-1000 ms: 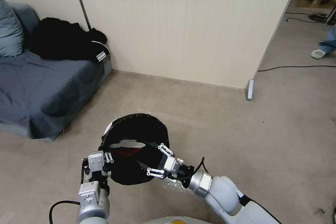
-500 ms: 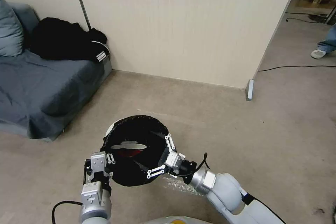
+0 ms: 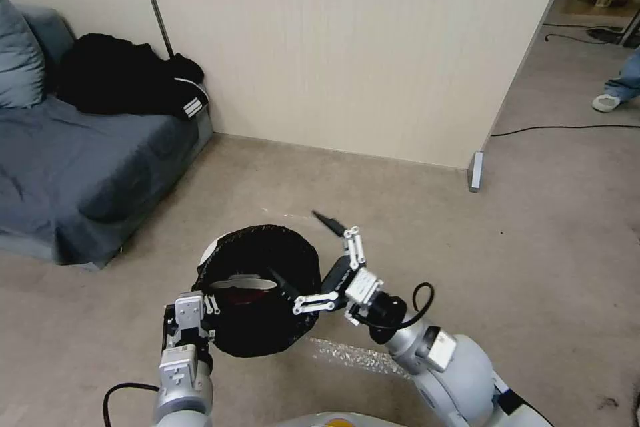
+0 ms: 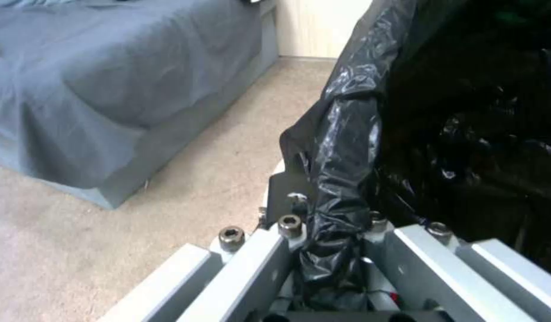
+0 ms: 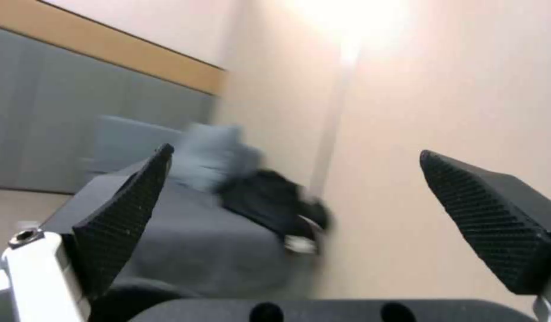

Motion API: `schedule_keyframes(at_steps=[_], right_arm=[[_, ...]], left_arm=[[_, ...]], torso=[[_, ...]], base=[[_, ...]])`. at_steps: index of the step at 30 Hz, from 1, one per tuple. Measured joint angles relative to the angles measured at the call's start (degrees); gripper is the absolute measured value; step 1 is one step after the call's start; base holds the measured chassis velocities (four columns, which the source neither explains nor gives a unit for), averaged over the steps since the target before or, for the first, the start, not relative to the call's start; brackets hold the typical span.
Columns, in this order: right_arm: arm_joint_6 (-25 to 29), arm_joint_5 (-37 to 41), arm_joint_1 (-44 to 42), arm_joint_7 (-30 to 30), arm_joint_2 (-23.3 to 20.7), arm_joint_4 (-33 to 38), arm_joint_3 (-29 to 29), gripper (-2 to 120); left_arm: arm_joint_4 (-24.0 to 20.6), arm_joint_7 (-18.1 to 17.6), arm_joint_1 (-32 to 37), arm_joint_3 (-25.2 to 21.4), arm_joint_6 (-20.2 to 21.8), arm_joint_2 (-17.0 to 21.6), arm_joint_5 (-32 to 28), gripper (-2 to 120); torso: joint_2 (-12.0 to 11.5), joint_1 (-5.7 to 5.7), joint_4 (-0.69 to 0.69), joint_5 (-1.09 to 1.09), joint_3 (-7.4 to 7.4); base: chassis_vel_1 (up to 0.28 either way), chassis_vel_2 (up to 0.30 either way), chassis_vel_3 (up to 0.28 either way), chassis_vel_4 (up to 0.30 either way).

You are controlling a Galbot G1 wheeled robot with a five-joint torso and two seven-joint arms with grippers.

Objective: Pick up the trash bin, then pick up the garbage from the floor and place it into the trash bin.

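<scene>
The trash bin point(image 3: 257, 288) hangs just in front of the robot above the beige floor point(image 3: 533, 267), gripped at its left rim. The left gripper point(image 3: 193, 310) is clamped on that rim; in the left wrist view its fingers point(image 4: 260, 264) pinch the folded black bag liner point(image 4: 341, 179) between them. Inside the bin, a red item and a white scrap point(image 3: 237, 280) lie on the liner. The right gripper point(image 3: 313, 257) is raised just beside the bin's right rim, fingers spread wide and holding nothing: one black pad point(image 3: 329, 221) points toward the partition wall point(image 3: 347, 47), the other sits over the bin opening. In the right wrist view both textured pads point(image 5: 123, 214) stand well apart with the sofa point(image 5: 216, 250) visible between them. The grey sofa stands against the wall at the left edge of the floor, carrying a black jacket point(image 3: 127, 77).
</scene>
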Motion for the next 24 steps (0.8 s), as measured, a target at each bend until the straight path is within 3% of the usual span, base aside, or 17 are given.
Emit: schedule_keyframes(at_steps=[7, 10, 14, 24], right_arm=[[-1.64, -6.94, -7.52, 11.55, 6.53, -0.6, 4.26, 100], [-1.4, -8.24, -9.21, 13.79, 8.93, -1.77, 5.32, 100], [-0.32, -8.55, -11.02, 15.53, 11.21, -3.35, 6.24, 100], [1.48, -7.65, -11.07, 15.76, 11.65, -4.89, 7.37, 100]], left_arm=[[-0.66, -0.02, 0.08, -0.86, -0.07, 0.23, -1.12, 1], [-1.02, -0.02, 0.28, -1.13, -0.12, 0.23, -1.33, 1], [-2.07, -0.02, 1.17, -1.71, -0.23, 0.44, -2.1, 1], [-2.6, 0.18, 1.73, -1.89, -0.56, 0.58, -2.57, 1]], torso=[[0.0, 0.0, 0.0, 0.0, 0.0], [0.0, 0.0, 0.0, 0.0, 0.0], [0.0, 0.0, 0.0, 0.0, 0.0], [0.0, 0.01, 0.01, 0.0, 0.0]], base=[[0.0, 0.0, 0.0, 0.0], [0.0, 0.0, 0.0, 0.0], [0.0, 0.0, 0.0, 0.0], [0.0, 0.0, 0.0, 0.0]])
